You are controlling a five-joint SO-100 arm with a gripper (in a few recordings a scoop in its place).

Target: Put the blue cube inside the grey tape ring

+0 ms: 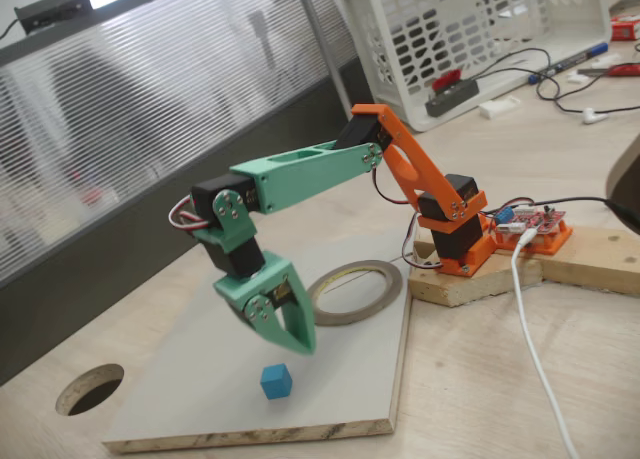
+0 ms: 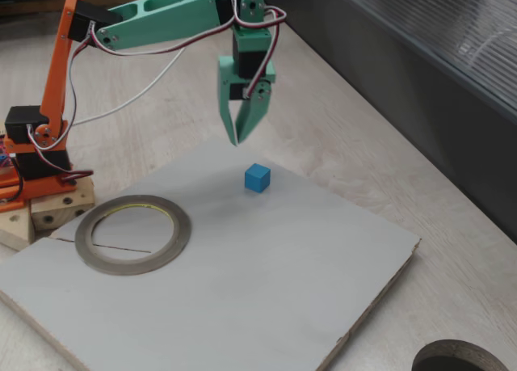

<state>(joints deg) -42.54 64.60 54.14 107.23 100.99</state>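
Observation:
The blue cube (image 1: 276, 381) (image 2: 257, 177) rests on a pale grey board, free of anything. My green gripper (image 1: 288, 345) (image 2: 236, 140) hangs point-down a short way above the board, just beside and above the cube, touching nothing. Its two fingers meet at the tips, so it is shut and empty. The grey tape ring (image 1: 353, 291) (image 2: 133, 233) lies flat on the same board, near the arm's orange base, with nothing inside its opening.
The board (image 1: 200, 379) (image 2: 266, 282) sits on a wooden table with a round dark hole (image 1: 90, 388) (image 2: 460, 359). The arm's wooden base block (image 1: 470, 274), a white cable (image 1: 535, 349) and a white basket (image 1: 470, 39) lie behind.

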